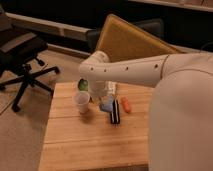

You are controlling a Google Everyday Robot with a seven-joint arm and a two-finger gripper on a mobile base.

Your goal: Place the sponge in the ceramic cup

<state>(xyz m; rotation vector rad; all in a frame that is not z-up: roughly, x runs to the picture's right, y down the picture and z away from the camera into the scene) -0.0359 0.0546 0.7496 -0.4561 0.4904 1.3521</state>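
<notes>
The light-blue sponge [106, 106] hangs at the tip of my gripper [103, 100], well above the wooden table [75, 145]. The gripper points down from the white arm [135, 70] and is shut on the sponge's top. Its fingers are largely hidden by the wrist. The small white ceramic cup [82, 101] stands upright on the table just left of the sponge, a short gap apart.
A dark green bowl [82, 84] sits behind the cup. A black bar with a white stripe [115, 111] and a small orange piece [125, 105] lie right of the sponge. An office chair [22, 60] stands to the left, and a tan board [132, 42] leans behind the table.
</notes>
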